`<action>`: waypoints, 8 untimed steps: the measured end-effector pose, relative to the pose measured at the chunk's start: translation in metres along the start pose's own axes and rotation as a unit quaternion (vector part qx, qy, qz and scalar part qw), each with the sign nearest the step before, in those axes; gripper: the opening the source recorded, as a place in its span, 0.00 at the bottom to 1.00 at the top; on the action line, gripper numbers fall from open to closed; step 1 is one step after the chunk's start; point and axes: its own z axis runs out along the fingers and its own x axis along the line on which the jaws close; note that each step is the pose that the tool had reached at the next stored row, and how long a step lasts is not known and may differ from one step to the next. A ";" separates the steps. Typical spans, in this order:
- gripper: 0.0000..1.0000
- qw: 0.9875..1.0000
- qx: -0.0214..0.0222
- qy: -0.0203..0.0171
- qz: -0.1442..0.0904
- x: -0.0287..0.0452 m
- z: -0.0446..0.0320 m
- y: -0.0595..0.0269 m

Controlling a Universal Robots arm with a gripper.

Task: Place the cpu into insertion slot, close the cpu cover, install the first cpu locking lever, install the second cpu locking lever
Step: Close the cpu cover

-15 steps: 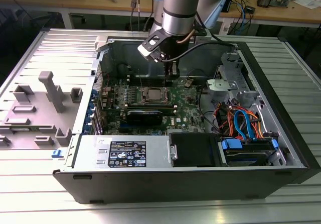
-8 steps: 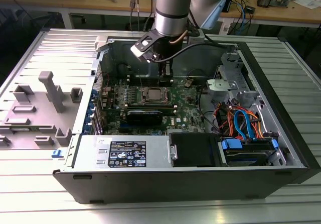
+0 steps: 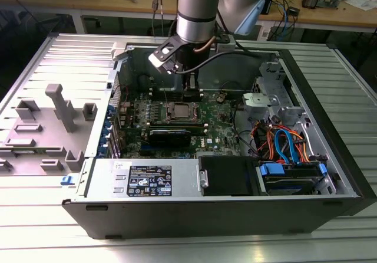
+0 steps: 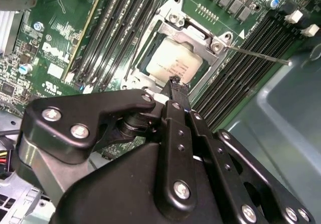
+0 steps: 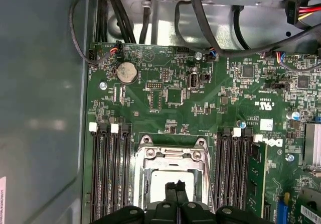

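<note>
Ribbed table [image 3: 35,239] carries an open computer case [image 3: 206,216]. Tool [image 4: 176,82] is pinched together and empty, probably to push. The cpu [image 4: 169,63] sits beneath the cpu cover [image 4: 193,33].

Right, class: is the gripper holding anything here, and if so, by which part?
Nothing. The gripper hangs with jaws together and bare above the cpu, which sits under the cpu cover.

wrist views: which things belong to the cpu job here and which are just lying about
Job: cpu, in the insertion slot; cpu cover; locking lever; gripper, nearest the cpu.
Just there: memory slots; coin battery; cables.
</note>
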 end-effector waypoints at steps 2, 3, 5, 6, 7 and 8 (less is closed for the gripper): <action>0.11 1.000 0.000 0.000 0.000 0.0003 0.0005 -0.0038; 0.11 1.000 0.000 0.000 0.000 0.0003 0.0007 -0.0054; 0.11 1.000 0.000 0.000 0.000 0.0004 0.0013 -0.0084; 0.11 1.000 0.000 0.000 0.000 0.0006 0.0017 -0.0105; 0.11 1.000 0.000 0.000 0.000 0.0008 0.0021 -0.0131; 0.11 1.000 0.000 0.000 0.000 0.0008 0.0025 -0.0146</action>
